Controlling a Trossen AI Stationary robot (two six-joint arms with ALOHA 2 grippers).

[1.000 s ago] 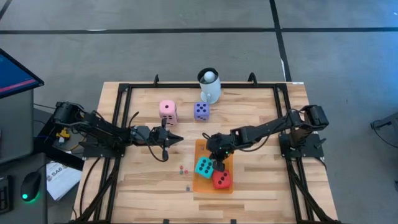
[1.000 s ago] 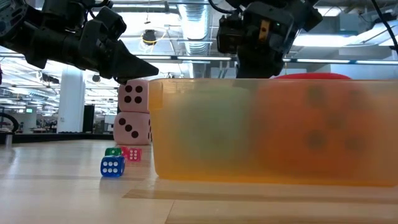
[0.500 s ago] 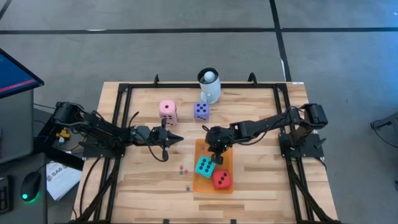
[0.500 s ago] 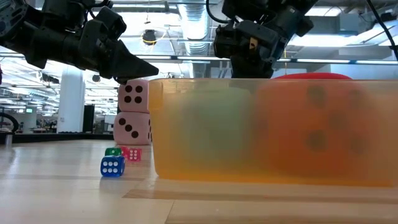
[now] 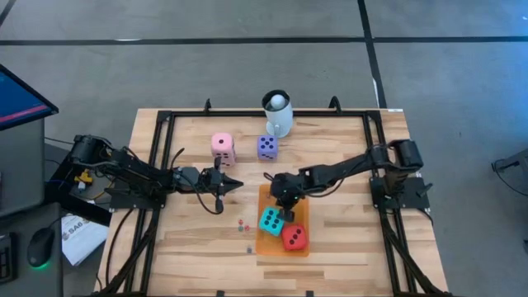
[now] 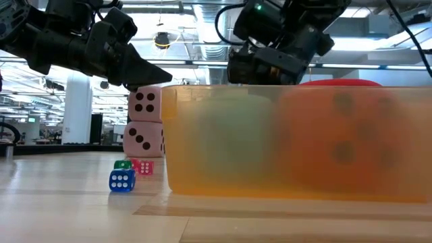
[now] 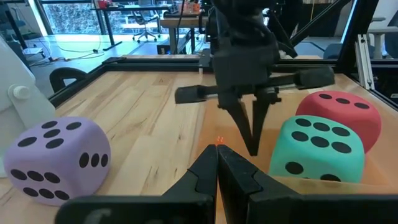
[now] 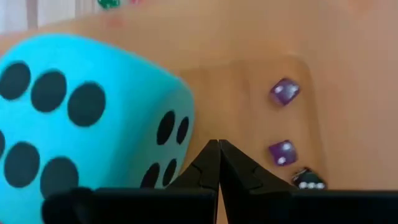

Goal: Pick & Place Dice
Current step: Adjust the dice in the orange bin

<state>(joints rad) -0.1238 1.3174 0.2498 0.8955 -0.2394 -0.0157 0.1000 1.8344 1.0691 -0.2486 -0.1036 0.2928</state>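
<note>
2 big dice, teal and red, sit in the orange tray (placed); right gripper hovers closed, empty; left gripper closed, waiting.

From my high view the table is evenly and brightly lit from above, with only soft, short shadows under the arms. My low view looks into bright ceiling lights and glowing windows, so both arms read as dark silhouettes, and the orange tray right at the lens is a soft blur. In the right wrist view the teal die is close and slightly soft
</note>
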